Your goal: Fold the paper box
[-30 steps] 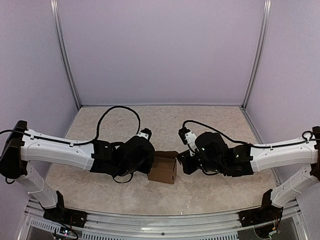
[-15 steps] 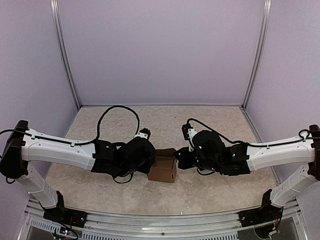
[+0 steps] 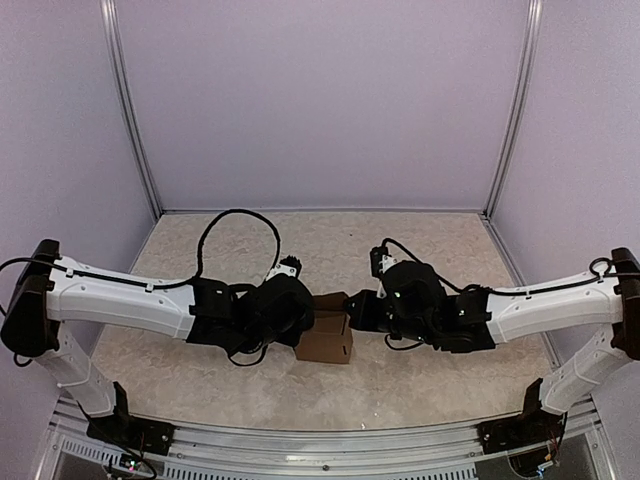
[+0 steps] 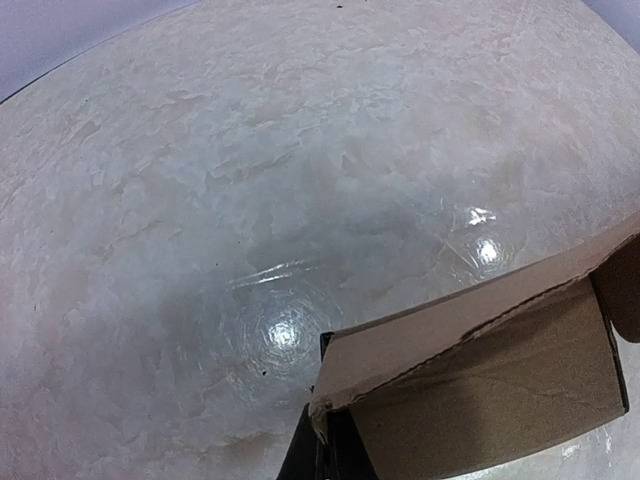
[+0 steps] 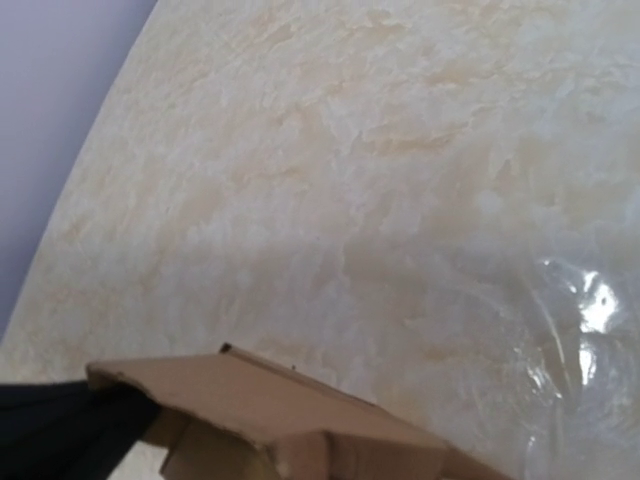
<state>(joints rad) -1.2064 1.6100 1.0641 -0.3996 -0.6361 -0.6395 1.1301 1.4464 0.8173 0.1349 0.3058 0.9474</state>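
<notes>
Since a sec ago the right arm has slid left: the right gripper (image 3: 352, 312), then already at the paper box's right edge, is still at the box's upper right edge. The left arm and box have barely shifted.

Right gripper: top cam hides the tips behind the black wrist, but the jaws are closed, going by the wrist cam. Wrist cam shows a brown flap edge low in frame, w/ a dark shape at its left end.

Left gripper (image 3: 303, 324): pressed against the box's left side, tips hidden from above. Its wrist cam shows a black finger (image 4: 306, 455) right at the torn corner of a cardboard wall. Prob. pinching that wall, but the pics don't settle it.

The box sits between the two wrists, approx. centre of the table (image 3: 430, 245) and toward the near side. It stands as a small squarish form, top not closed, w/ one panel raised at the far right corner.

Further out, a black cable (image 3: 236, 218) loops over the table on the far side of the left arm. Lilac walls (image 3: 320, 100) close in left, right and far. A metal rail (image 3: 320, 440) runs along the near edge, w/ both arm bases bolted to it.
</notes>
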